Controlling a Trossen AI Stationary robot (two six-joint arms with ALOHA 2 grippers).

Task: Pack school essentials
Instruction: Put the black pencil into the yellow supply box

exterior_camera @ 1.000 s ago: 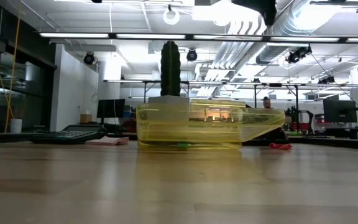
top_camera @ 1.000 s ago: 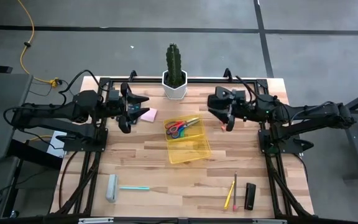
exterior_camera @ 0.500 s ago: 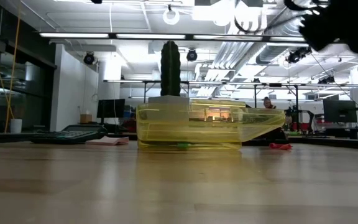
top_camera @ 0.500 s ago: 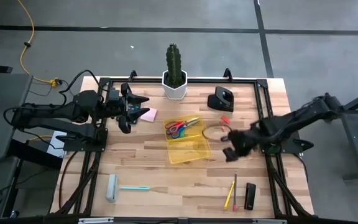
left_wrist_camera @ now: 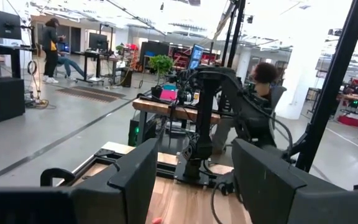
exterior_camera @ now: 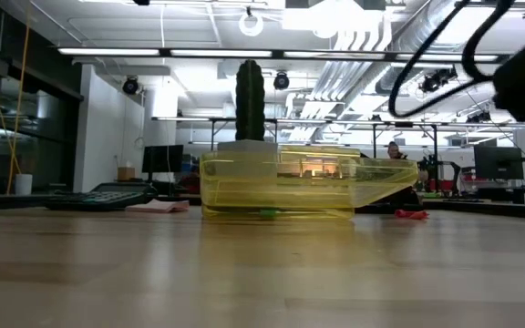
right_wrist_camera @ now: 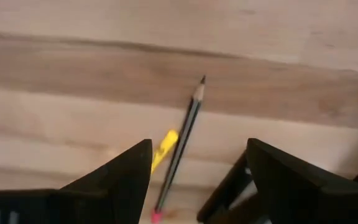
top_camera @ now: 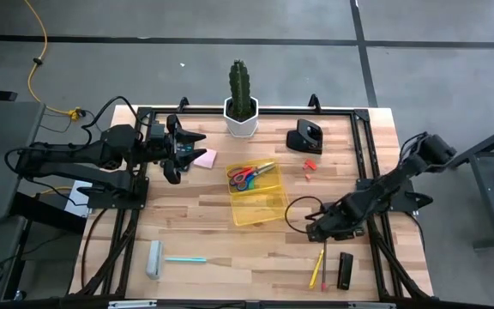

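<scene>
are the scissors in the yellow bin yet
Yes. Both scissors lie inside the yellow bin, at its end nearer the cactus.

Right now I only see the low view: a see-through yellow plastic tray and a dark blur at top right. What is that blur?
Observer: The right gripper, open, over the wooden table near that tray.
Operator: What is it pointing at?
Observer: A yellow pencil and a dark pencil, lying side by side.
Operator: Anything in the tray?
Observer: Red-handled and blue-handled scissors.
</scene>
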